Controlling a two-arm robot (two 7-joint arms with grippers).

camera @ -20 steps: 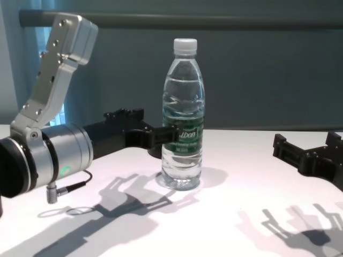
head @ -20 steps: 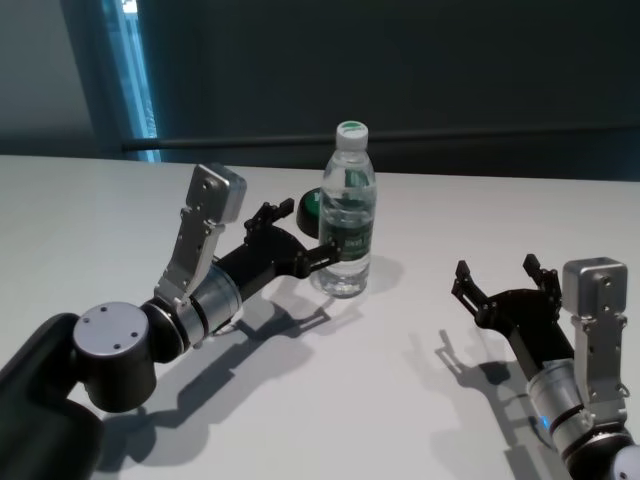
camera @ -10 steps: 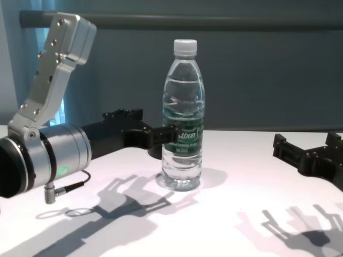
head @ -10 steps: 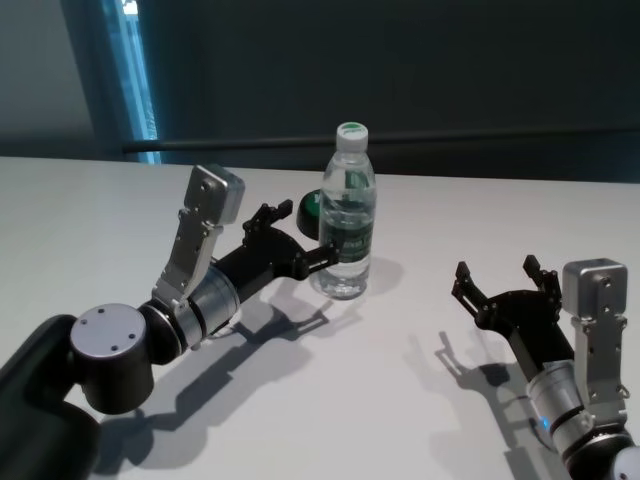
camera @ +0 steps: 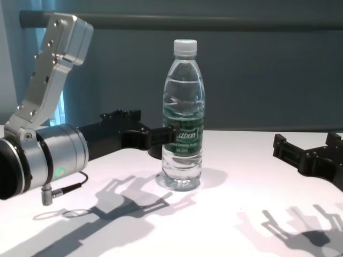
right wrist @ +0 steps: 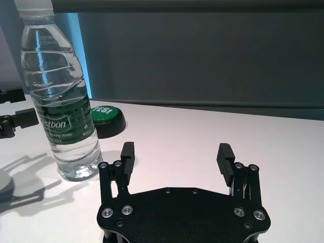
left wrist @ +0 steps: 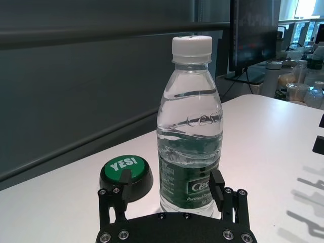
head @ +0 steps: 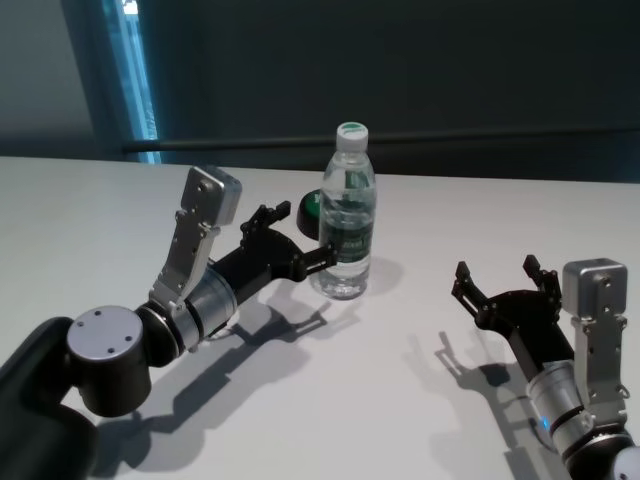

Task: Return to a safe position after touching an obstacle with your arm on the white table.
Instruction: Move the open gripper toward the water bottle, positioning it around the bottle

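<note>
Just beside the bottle [head: 346, 222], left end effector [head: 290, 236] wide open.

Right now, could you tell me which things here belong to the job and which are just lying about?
Job:
- water bottle, upright, the obstacle
- white table
- left pincer, open, beside the bottle
- right pincer, open, parked apart on the right

Lying about:
- green YES button, behind the bottle

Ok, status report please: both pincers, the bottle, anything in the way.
Left pincer open, at bottle. Right pincer open, parked clear. Bottle upright on white table. Green YES button just behind.
</note>
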